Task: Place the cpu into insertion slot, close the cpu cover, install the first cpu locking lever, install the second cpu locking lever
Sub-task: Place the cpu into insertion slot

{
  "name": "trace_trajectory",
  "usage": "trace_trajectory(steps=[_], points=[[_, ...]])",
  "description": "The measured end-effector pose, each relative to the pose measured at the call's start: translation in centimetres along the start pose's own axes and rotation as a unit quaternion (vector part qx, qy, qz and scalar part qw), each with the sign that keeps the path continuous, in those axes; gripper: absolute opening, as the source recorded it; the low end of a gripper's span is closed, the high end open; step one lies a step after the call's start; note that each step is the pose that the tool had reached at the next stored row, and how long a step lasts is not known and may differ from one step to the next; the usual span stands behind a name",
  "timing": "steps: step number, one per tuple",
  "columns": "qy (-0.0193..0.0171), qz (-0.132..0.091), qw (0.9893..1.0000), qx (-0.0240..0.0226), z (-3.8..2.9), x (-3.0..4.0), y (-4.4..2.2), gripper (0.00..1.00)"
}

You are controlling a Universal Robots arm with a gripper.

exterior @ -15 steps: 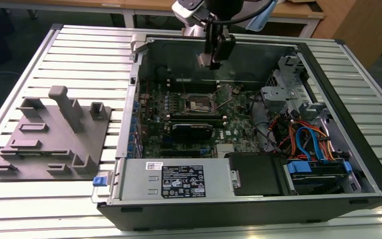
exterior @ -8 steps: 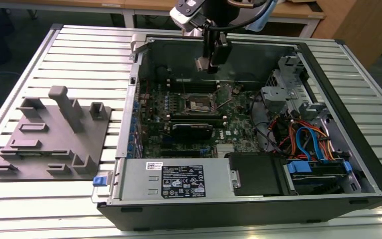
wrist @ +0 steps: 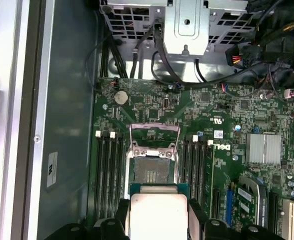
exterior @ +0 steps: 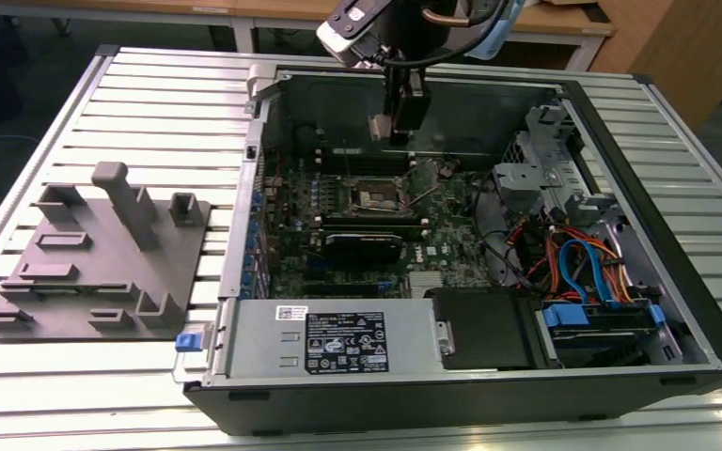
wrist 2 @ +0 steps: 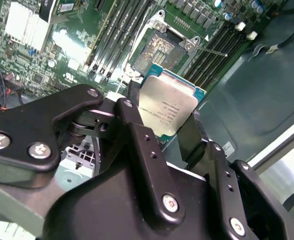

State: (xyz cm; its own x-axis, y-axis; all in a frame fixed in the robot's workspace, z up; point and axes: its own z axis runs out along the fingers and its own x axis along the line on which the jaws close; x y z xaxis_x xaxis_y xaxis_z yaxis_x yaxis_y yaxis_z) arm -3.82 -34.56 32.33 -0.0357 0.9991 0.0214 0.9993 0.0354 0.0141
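Gripper (wrist 2: pixel 166 114) fingers clamped on cpu (wrist 2: pixel 171 105), held above the board (wrist: pixel 227 115) near the open slot (wrist: pixel 150 172); a tilted or offset descent could damage the slot or leave it seated crooked.

The black metal gripper (wrist 2: pixel 163 117) has two thick fingers (wrist 2: pixel 139 137) with a row of small holes along each. Flat black bars join them, held by round silver screws (wrist 2: pixel 170 202). In the exterior view, the white and grey arm end (exterior: pixel 351 33) has a looping black cable (exterior: pixel 443 60).
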Motion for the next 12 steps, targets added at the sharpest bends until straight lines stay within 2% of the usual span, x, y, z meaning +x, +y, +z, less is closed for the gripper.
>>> trace_trajectory(steps=[12], points=[[0.0001,0.002,1.0,-0.0001,0.42,-0.01,-0.01,0.54]])
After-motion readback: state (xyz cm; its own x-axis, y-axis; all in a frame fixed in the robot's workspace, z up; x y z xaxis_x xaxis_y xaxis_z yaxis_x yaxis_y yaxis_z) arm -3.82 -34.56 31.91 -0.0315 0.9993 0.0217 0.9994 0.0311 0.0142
